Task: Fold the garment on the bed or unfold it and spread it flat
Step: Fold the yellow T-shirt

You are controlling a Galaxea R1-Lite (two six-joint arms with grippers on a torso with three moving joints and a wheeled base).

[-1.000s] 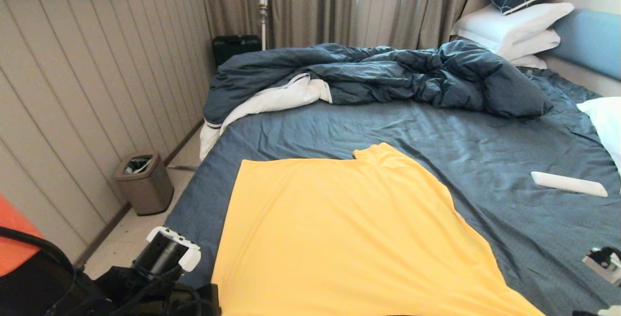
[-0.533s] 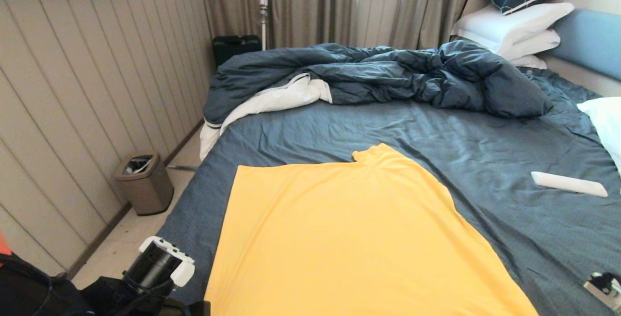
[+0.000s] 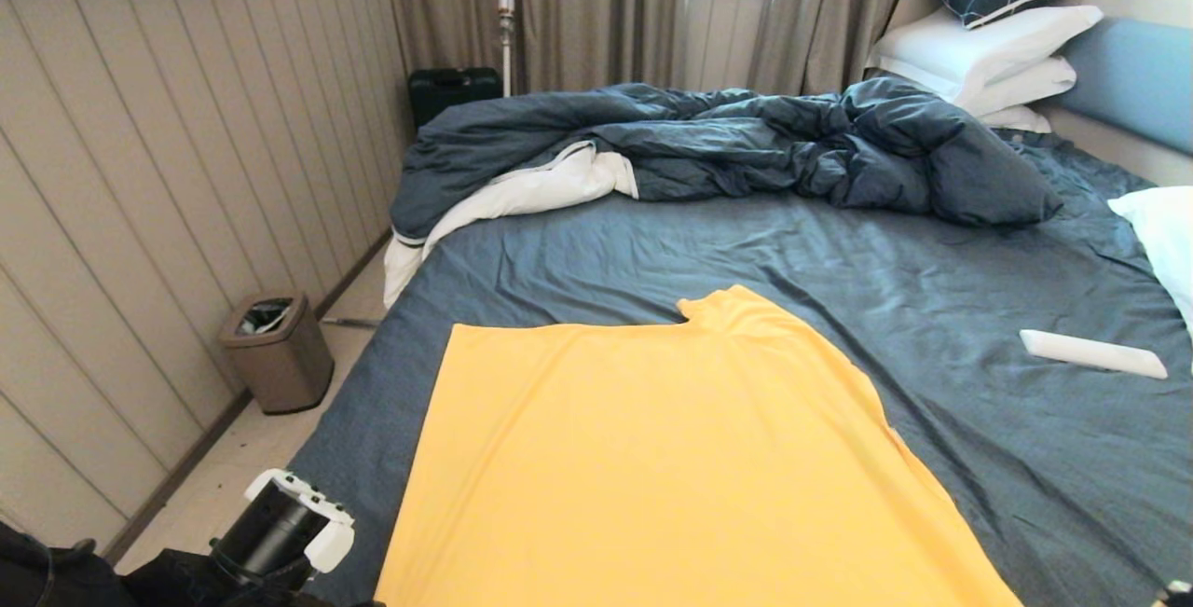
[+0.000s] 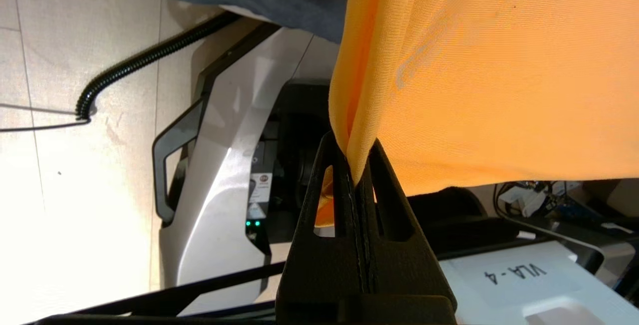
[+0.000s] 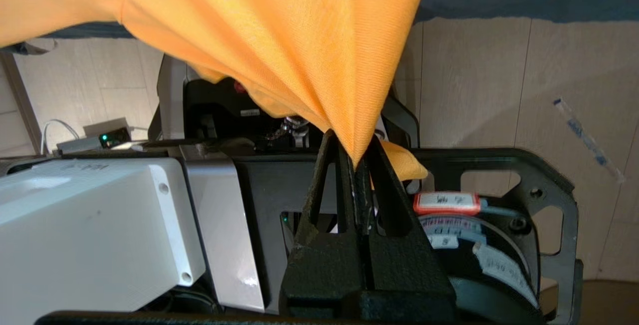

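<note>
Yellow T-shirt (image 3: 671, 458) spread over the bed's (image 3: 932, 309) near half.
Off the bed's near edge, the left end effector (image 4: 357, 165) and right end effector (image 5: 355, 158) each pinch a corner of the T-shirt, jaws clamped tight.

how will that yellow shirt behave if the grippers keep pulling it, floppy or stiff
Probably very floppy: the garment bunches into soft folds where the left gripper and right gripper pinch it. It looks thin and light, lying flat on the bed with hardly a ridge. The smooth fabric may slide easily over the sheet.
</note>
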